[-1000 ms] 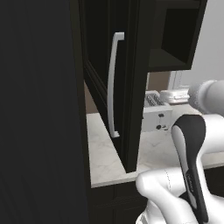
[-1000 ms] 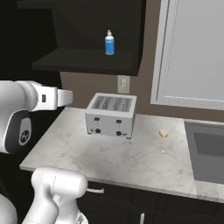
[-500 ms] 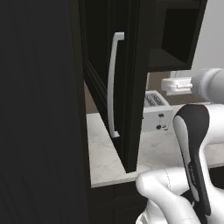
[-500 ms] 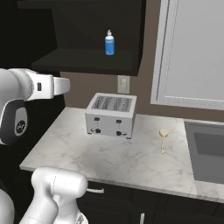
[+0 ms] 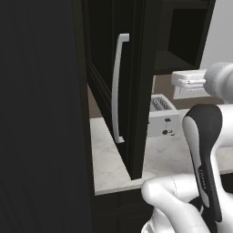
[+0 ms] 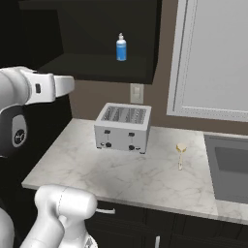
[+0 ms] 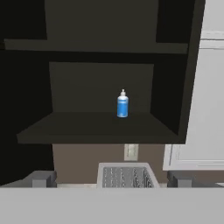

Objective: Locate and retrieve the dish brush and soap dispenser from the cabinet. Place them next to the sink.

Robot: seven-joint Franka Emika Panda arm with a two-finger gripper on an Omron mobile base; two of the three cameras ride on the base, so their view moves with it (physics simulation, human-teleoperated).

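Marble counter (image 6: 145,179) with a toaster (image 6: 122,128) in the middle, under an open black cabinet (image 6: 97,43).

Up on the cabinet shelf, right above the toaster: soap dispenser (image 6: 121,47), small and blue with a white top, standing straight. Down on the counter, to the right of the toaster: dish brush (image 6: 181,152), lying flat, between the toaster and the sink (image 6: 227,169). Cabinet door (image 5: 132,91) swung open to the left of the toaster, long silver handle (image 5: 117,88) on it. Gripper (image 7: 112,180) up in the air in front of the toaster, fingers (image 7: 41,179) wide apart, holding nothing, facing the soap dispenser, well apart from it.
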